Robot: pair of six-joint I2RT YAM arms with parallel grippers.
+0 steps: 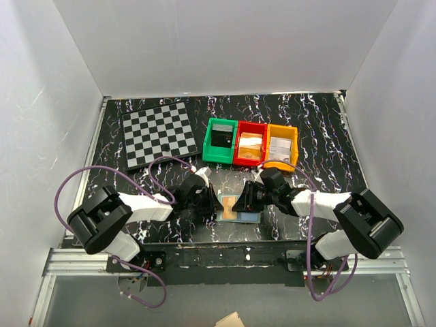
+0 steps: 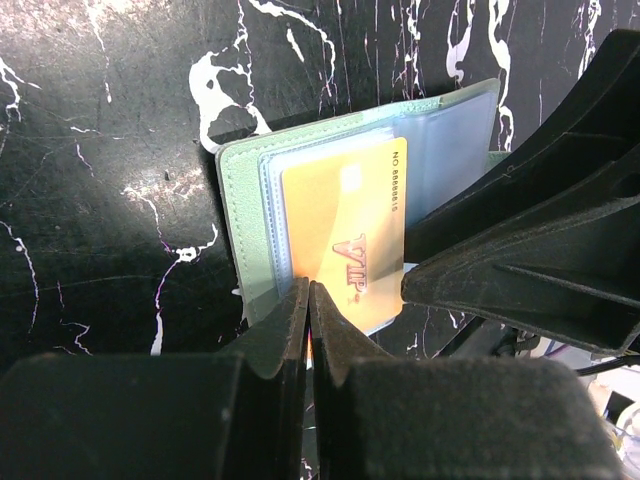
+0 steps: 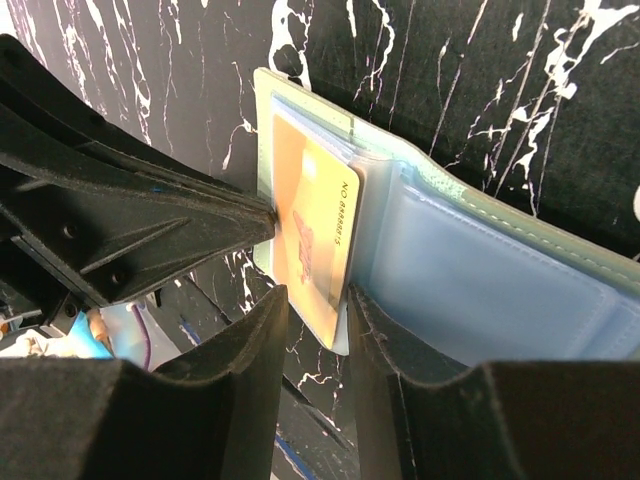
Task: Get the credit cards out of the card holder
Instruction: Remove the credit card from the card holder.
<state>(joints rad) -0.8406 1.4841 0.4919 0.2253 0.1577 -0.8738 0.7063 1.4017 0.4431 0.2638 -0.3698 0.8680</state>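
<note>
Bracing the open card holder on the table, the left gripper, jaws shut, touches the gold credit card, whose corner the right gripper straddles half-open, so clamping and pulling probably comes next.

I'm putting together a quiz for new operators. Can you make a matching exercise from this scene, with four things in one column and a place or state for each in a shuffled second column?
Things
1. gold card
2. left gripper
3. right gripper
4. checkerboard

Places or states
A. fingers apart, the card's end between them
B. on the table, left of the green bin
C. fingers closed together
D. lying over the pockets of the open card holder

Pairs: 1-D, 2-C, 3-A, 4-B
</note>
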